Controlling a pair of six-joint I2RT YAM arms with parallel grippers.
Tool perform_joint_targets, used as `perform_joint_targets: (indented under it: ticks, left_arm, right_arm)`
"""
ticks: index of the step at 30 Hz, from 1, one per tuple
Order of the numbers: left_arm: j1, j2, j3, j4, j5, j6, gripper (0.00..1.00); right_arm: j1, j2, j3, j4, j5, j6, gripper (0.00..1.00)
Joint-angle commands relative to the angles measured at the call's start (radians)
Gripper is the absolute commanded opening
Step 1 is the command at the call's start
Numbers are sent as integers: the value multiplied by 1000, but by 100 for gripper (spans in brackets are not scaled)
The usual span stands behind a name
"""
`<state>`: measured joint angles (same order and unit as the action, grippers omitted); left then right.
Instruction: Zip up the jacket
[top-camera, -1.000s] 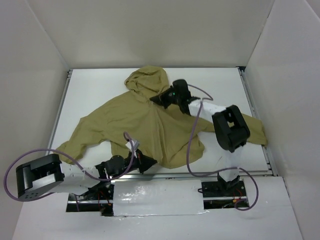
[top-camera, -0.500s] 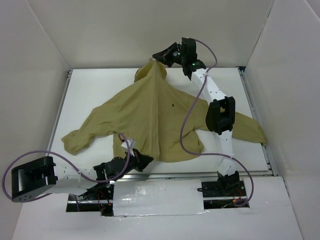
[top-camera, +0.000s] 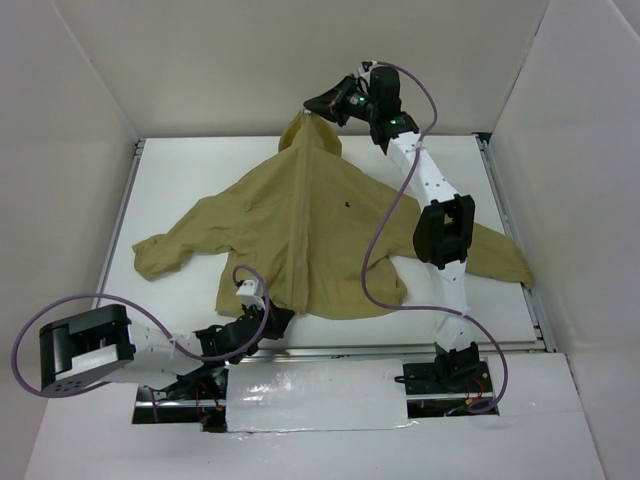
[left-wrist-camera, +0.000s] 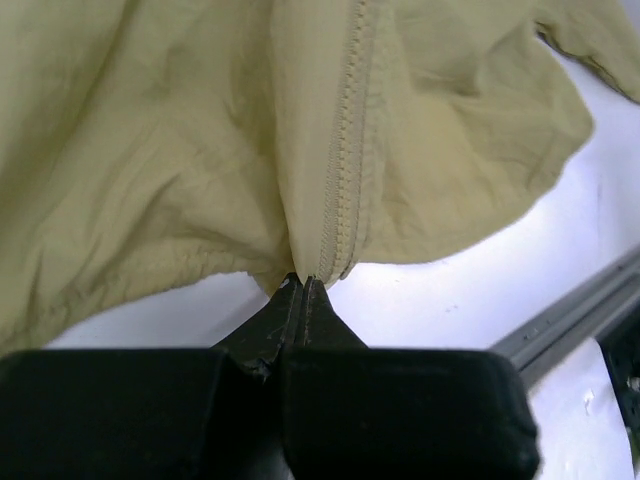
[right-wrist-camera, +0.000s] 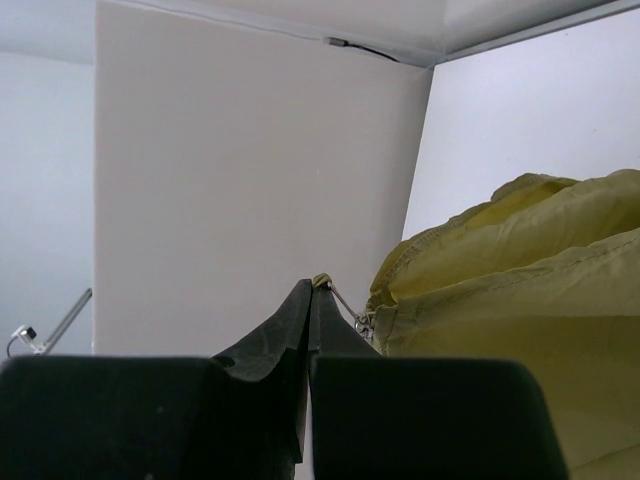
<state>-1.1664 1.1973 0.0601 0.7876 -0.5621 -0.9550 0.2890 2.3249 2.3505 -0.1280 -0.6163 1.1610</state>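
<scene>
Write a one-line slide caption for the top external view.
Left end effector clamps the jacket at its hem; right end effector grips the collar end, front zipper stretched straight between them.

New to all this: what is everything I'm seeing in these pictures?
jacket: one, olive-tan, spread on the table
zipper: one, tan, down the jacket's front
zipper pull: one, metallic, at the jacket's top
table: one, white, under the jacket
walls: three, white, around the table
cables: two, purple, looping along the arms
arms: two, white and black, near edge
left claw: one, black, shut on the jacket's hem by the zipper
right claw: one, black, shut on the zipper pull
</scene>
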Motion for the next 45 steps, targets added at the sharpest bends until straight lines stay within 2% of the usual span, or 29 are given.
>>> perform_joint_targets:
  ticks: [1, 4, 10, 13, 14, 15, 16, 17, 18, 19, 20, 22, 23, 25, 27, 28, 30, 31, 32, 33, 34, 35, 36, 37, 38, 41, 45]
  left_arm:
    - [-19, 65, -7, -137, 48, -56, 0]
    - [-19, 80, -8, -137, 42, -76, 0]
    - [-18, 105, 0, -179, 8, -119, 0]
    - [-19, 90, 41, -209, 4, -108, 0]
    - [-18, 78, 61, -279, 1, -108, 0]
    - [-19, 44, 108, -315, -2, -88, 10]
    - [-19, 21, 136, -358, -8, -85, 29]
    - [-18, -4, 164, -460, -18, -82, 54]
    - [-19, -62, 222, -511, -37, -79, 67]
    - [-19, -96, 256, -622, -50, -71, 99]
    - [-19, -125, 288, -683, -64, -68, 99]
    - [-18, -203, 407, -836, -145, -83, 99]
    - [-18, -220, 496, -1016, -183, -129, 99]
    - [0, -252, 593, -1193, -287, -166, 99]
    - [36, -255, 726, -1398, -331, -200, 99]
    - [68, -254, 763, -1421, -335, -167, 99]
    - [241, -237, 869, -1420, -261, -23, 99]
    - [392, -229, 907, -1413, -208, 40, 99]
    - [459, -217, 994, -1426, -131, 117, 100]
    - [518, -217, 1033, -1453, -122, 142, 99]
    - [609, -217, 1075, -1470, -128, 162, 99]
    - [652, -229, 1149, -1498, -118, 179, 99]
    - [733, -235, 1184, -1534, -107, 185, 99]
    - [770, -245, 1214, -1550, -98, 191, 100]
    - [798, -267, 1268, -1564, -75, 209, 99]
    - [840, -318, 1331, -1619, -90, 257, 99]
    - [841, -412, 1307, -1679, -166, 311, 99]
  right_arm:
    - [-45, -55, 71, 168, 76, -33, 0]
    - [-62, -35, 142, 136, 99, -55, 0]
    - [-91, -78, 75, 159, 98, -58, 0]
    - [-91, -65, 70, 188, 30, -58, 0]
    - [-93, -58, 70, 185, 8, -60, 2]
    - [-91, -58, 66, 180, 1, -67, 19]
    - [-91, -59, 64, 168, 3, -92, 30]
    - [-93, -68, 64, 136, 25, -107, 53]
    - [-94, -74, 66, 111, 39, -121, 65]
    - [-97, -90, 70, 73, 50, -145, 77]
    - [-112, -96, 78, 56, 61, -150, 100]
    - [-131, -110, 108, 15, 52, -143, 100]
    - [-149, -127, 131, -5, 47, -141, 100]
    - [-159, -169, 133, -56, 41, -164, 100]
    - [-159, -281, 84, -155, 59, -248, 100]
    - [-153, -326, 60, -197, 85, -282, 100]
    - [-136, -486, -25, -370, 143, -434, 100]
    - [-98, -554, -71, -425, 271, -493, 100]
    - [-68, -628, -206, -490, 339, -561, 100]
    - [-35, -791, -282, -508, 418, -668, 100]
    - [36, -871, -374, -513, 561, -700, 100]
    - [57, -953, -540, -515, 601, -730, 100]
    - [77, -1031, -607, -519, 624, -750, 100]
    - [90, -1176, -675, -538, 654, -747, 100]
    - [91, -1244, -789, -550, 682, -741, 100]
    - [91, -1507, -983, -593, 730, -721, 100]
    - [98, -1740, -1085, -700, 777, -725, 100]
